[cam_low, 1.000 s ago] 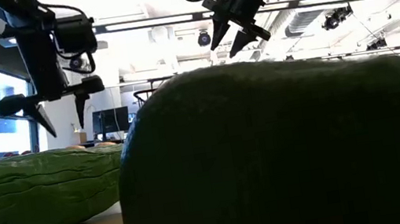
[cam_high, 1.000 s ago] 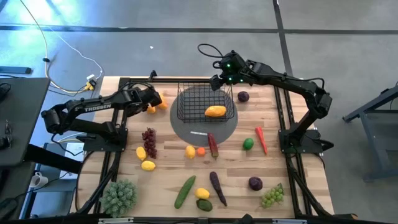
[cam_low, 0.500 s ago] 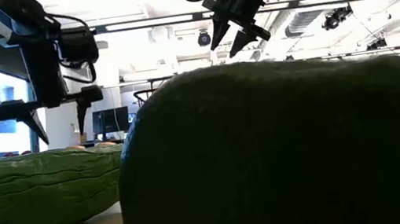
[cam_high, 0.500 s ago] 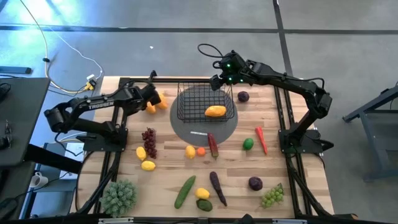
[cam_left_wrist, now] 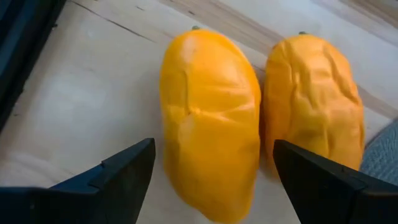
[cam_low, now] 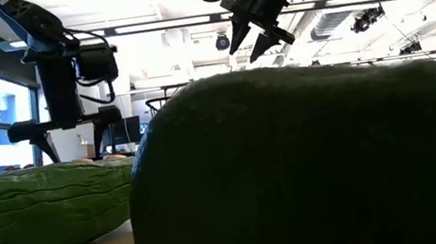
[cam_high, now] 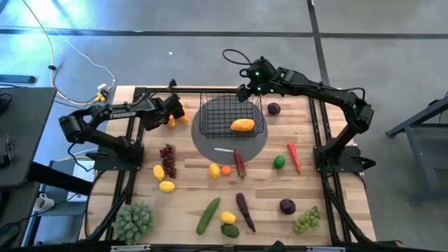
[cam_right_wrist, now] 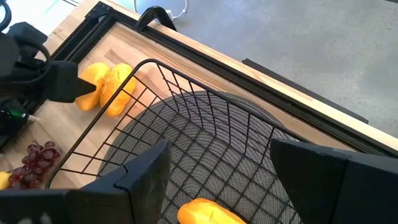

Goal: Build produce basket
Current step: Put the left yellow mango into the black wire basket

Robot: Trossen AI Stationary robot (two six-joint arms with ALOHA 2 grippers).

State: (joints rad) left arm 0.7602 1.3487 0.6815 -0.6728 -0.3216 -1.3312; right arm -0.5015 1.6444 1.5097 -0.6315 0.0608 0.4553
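Observation:
The black wire-mesh basket (cam_high: pixel 231 115) stands on a flat grey round disc (cam_high: pixel 231 145) at the table's far middle. One orange-yellow fruit (cam_high: pixel 242 125) lies in it. Two more orange-yellow fruits (cam_left_wrist: pixel 210 124) (cam_left_wrist: pixel 314 106) lie side by side on the table left of the basket. My left gripper (cam_high: pixel 170 114) is open and low over them. Its fingers (cam_left_wrist: pixel 124 171) stand on either side of the left fruit, and the other finger stands before the second fruit. My right gripper (cam_high: pixel 245 93) is open and empty, above the basket's far right corner (cam_right_wrist: pixel 149 65).
Other produce lies on the near half of the table: purple grapes (cam_high: pixel 167 159), lemons (cam_high: pixel 166 186), a red chili (cam_high: pixel 240 163), a lime (cam_high: pixel 279 162), plums (cam_high: pixel 288 206), an eggplant (cam_high: pixel 244 211), green grapes (cam_high: pixel 306 220). A cucumber (cam_low: pixel 32 210) and a dark fruit (cam_low: pixel 312 168) fill the low view.
My left gripper has come down toward the two orange-yellow fruits left of the basket. My right gripper has kept still above the basket.

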